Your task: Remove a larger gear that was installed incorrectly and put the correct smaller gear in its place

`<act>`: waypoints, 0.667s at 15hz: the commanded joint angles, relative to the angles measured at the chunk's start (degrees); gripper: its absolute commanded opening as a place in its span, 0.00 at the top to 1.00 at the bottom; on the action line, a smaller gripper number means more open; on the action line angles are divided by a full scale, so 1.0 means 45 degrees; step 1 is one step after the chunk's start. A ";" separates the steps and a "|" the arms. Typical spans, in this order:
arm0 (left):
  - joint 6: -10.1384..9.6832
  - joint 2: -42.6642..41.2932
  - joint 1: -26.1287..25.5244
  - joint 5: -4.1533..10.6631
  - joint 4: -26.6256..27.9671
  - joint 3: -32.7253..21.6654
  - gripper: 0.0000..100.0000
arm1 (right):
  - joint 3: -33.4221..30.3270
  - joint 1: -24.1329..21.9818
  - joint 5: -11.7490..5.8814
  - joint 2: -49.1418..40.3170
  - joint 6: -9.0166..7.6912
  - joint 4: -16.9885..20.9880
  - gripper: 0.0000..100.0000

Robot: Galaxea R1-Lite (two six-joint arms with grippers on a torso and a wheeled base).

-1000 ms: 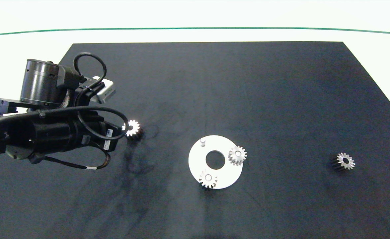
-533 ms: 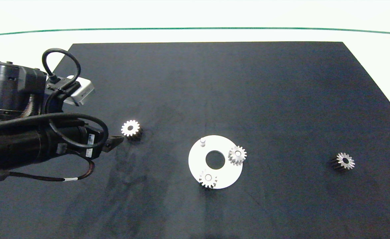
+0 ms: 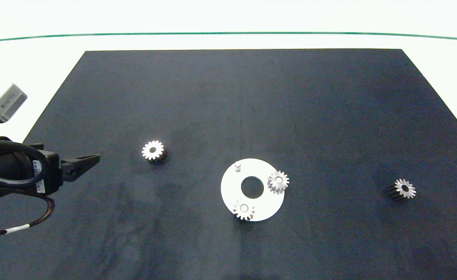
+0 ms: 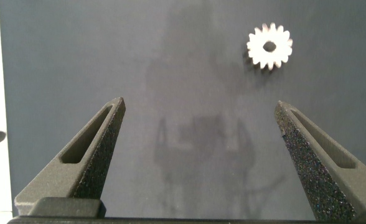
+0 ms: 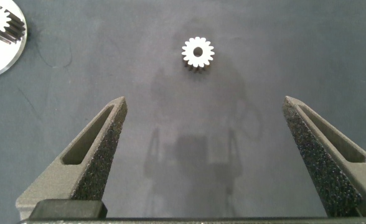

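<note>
Dark mat [image 3: 228, 101]: laid over a pale surface [image 3: 228, 41], carrying every item listed.

White round disc [image 3: 228, 192]: near mat centre, central hole, one short bare peg [image 3: 237, 166] upright at its far left rim.

Two mounted gears: one [image 3: 278, 181] at the disc's right rim, one [image 3: 244, 210] at its near rim, each seated on the disc, teeth overhanging the edge.

Larger gear [image 3: 153, 150]: off the disc, lying flat on the mat, well left of the disc, bore facing up. Also seen from the left wrist [image 4: 269, 46], ahead of the fingers and off toward one side, untouched.

Smaller gear [image 3: 404, 188]: flat on the mat, well right of the disc, alone. From the right wrist [image 5: 198, 52], ahead of the fingers, roughly between them, untouched; disc edge with one gear at the frame corner.

Left claw [image 3: 90, 159]: at the mat's left edge, well apart from the larger gear, pointing toward it. Fingers spread wide, nothing between them [image 4: 198, 155].

Right claw [image 5: 205, 152]: above the mat near the smaller gear, barely in the head view. Fingers spread wide, nothing held.
</note>
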 commanded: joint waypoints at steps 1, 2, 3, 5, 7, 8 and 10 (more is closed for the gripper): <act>-0.0539 -0.1595 0.0344 0.0021 0.0457 0.0076 0.00 | -0.0358 -0.0013 0.0117 0.1442 0.0128 0.0014 0.00; -0.0714 -0.1927 0.0344 0.0021 0.0731 0.0096 0.00 | -0.0358 -0.0072 0.0273 0.1755 0.0226 0.0014 0.00; -0.0793 -0.2318 0.0344 0.0021 0.0965 0.0115 0.00 | -0.0378 -0.0228 0.0371 0.2126 0.0226 -0.0005 0.00; -0.0793 -0.2943 0.0363 0.0021 0.1160 0.0115 0.00 | -0.0593 -0.0560 0.0488 0.2887 0.0245 -0.0044 0.00; -0.0793 -0.3334 0.0383 0.0041 0.1160 0.0057 0.00 | -0.0808 -0.1615 0.0878 0.3864 0.0226 -0.0142 0.00; -0.0793 -0.3529 0.0402 0.0060 0.1160 0.0076 0.00 | -0.0905 -0.2161 0.1074 0.4333 0.0245 -0.0239 0.00; -0.0871 -0.3724 0.0656 0.0060 0.1160 0.0115 0.00 | -0.0925 -0.3060 0.1445 0.5075 0.0206 -0.0611 0.00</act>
